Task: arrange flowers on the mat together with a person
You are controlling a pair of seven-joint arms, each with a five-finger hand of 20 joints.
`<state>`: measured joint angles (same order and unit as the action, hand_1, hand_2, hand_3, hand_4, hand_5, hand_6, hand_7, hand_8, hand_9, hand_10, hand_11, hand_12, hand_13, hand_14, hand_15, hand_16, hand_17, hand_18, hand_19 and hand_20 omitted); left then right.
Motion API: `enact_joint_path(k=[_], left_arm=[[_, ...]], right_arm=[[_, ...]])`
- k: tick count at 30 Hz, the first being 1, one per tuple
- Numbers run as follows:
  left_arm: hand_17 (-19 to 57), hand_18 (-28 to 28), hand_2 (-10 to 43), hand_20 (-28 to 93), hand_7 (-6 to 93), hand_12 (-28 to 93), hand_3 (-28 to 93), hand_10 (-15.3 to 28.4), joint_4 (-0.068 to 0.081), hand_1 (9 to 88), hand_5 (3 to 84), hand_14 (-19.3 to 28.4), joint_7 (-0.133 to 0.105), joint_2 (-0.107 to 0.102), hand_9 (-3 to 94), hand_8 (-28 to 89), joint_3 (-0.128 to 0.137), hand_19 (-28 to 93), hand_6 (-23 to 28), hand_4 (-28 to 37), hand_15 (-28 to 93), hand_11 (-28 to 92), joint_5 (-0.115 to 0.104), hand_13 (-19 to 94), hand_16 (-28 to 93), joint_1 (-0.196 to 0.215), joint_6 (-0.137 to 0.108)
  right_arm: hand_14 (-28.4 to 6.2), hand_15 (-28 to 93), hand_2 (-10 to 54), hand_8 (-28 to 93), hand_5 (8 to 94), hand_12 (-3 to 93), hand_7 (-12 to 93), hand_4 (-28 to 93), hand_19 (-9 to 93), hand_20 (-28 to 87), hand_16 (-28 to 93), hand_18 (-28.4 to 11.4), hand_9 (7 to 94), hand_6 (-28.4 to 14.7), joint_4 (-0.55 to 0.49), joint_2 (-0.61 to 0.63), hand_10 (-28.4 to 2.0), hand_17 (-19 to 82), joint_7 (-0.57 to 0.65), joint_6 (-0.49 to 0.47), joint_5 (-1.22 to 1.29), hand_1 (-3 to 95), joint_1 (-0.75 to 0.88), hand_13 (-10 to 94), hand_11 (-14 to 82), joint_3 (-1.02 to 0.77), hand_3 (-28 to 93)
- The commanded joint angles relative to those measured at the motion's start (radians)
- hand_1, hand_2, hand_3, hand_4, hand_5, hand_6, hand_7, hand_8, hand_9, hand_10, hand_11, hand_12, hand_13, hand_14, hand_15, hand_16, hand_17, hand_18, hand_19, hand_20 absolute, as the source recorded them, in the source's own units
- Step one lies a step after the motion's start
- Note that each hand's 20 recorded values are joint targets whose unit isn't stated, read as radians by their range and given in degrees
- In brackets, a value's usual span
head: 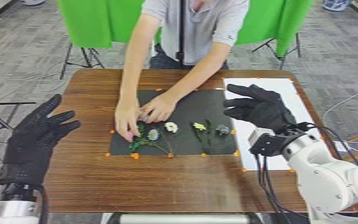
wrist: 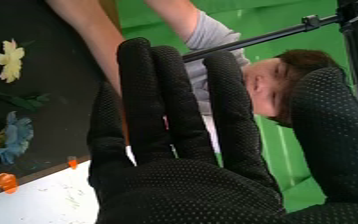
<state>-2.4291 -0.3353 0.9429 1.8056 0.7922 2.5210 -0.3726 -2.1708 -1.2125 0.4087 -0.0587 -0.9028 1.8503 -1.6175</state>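
Person's hands (head: pixel 160 106): over the left part of the dark mat (head: pixel 186 100), fingertips down among the green leaves (head: pixel 140 143), probably to settle the stems without crushing the petals.
Right hand: (head: pixel 262 107) open, fingers extended, holding nothing; it hangs at the right of the frame, above the white sheet (head: pixel 257 161), presumably to leave the person room while within reach of the mat.
Left hand: (head: pixel 26 147) open and relaxed, nothing in it, at the frame's left edge, likely parked clear of the work.
Flowers: 4 blooms on the mat, just below mid-frame, in 2 loose groups; the gap probably keeps each group distinct.
Left group: a white flower (head: pixel 171 127) beside a purplish-blue flower (head: pixel 153 135), near the person's fingers.
Right group: a pale yellow flower (head: pixel 198 126) with ruffled petals, and a dusty blue flower (head: pixel 222 129), fuller, towards the mat's right edge.
Orange markers (head: pixel 135 156): along the mat's edge, perhaps fixing it to the table (head: pixel 78 175).
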Motion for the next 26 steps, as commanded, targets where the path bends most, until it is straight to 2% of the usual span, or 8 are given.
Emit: enact_joint_path(k=[1,11,16,17,18,19,26], left_arm=[[-6.9,24.3,5.6,16,15.1,11,78,19.9,-0.005,19.7,33.8,28.4,-0.006,0.001,36.7,-11,-0.001,53,6.0,-28.3,56,25,0.000,27,-10,0.024,-0.011],[-6.9,24.3,5.6,16,15.2,11,78,19.9,-0.003,19.6,33.7,28.4,-0.018,-0.002,36.7,-11,-0.001,53,6.0,-28.3,56,25,-0.001,27,-10,0.029,-0.010],[-6.9,24.3,5.5,16,15.2,11,78,19.9,-0.004,19.6,33.8,28.4,-0.018,-0.003,36.8,-11,-0.002,53,5.9,-28.3,56,25,-0.004,27,-10,0.027,-0.014],[-6.9,24.3,5.5,16,15.2,11,78,19.9,-0.002,19.6,33.8,28.4,-0.012,-0.001,36.8,-11,0.000,53,6.0,-28.3,56,25,-0.002,27,-10,0.022,-0.010],[-6.9,24.3,5.6,16,15.2,11,78,19.9,-0.005,19.6,33.8,28.4,-0.019,-0.004,36.8,-11,-0.002,53,6.0,-28.3,56,25,-0.003,27,-10,0.029,-0.017],[-7.0,24.3,5.6,17,15.2,11,78,19.9,-0.002,19.6,33.8,28.4,-0.014,-0.003,36.8,-11,-0.002,53,6.0,-28.3,56,25,-0.003,27,-10,0.023,-0.015],[-7.0,24.3,5.5,17,15.1,11,78,19.9,-0.004,19.6,33.8,28.4,-0.019,-0.004,36.7,-11,-0.001,53,6.0,-28.3,56,25,-0.002,27,-10,0.026,-0.013]], right_arm=[[-20.5,57,7.0,-11,54.5,15.2,12,-23,53,15,8,-22.2,54.6,-1.9,-0.002,-0.002,-20.1,1,-0.002,0.007,0.002,21.6,0.006,41,19.2,0.001,77],[-20.5,57,6.9,-11,54.6,15.3,12,-23,53,15,8,-22.2,54.6,-1.8,-0.003,0.002,-20.1,1,-0.006,0.009,0.001,21.6,0.005,41,19.2,0.004,77],[-20.5,57,6.9,-11,54.6,15.3,12,-23,53,15,8,-22.2,54.6,-1.8,0.000,0.003,-20.0,1,-0.007,0.011,0.002,21.6,-0.001,41,19.2,0.008,77],[-20.5,57,6.9,-11,54.6,15.3,12,-23,53,15,8,-22.2,54.6,-1.8,-0.001,0.003,-20.0,1,-0.008,0.013,0.001,21.6,0.001,41,19.2,0.008,77],[-20.5,57,6.9,-11,54.6,15.3,12,-23,53,15,8,-22.2,54.6,-1.7,0.000,0.001,-20.0,1,-0.006,0.007,0.000,21.6,-0.001,41,19.2,0.007,77],[-20.4,57,6.9,-11,54.6,15.3,12,-23,53,15,8,-22.2,54.6,-1.8,-0.001,0.003,-20.0,1,-0.008,0.009,0.000,21.6,0.001,41,19.2,0.006,77],[-20.5,57,6.9,-11,54.6,15.3,12,-23,53,15,8,-22.2,54.6,-1.7,-0.001,0.001,-20.1,1,-0.007,0.008,0.001,21.7,-0.001,41,19.2,0.007,77]])
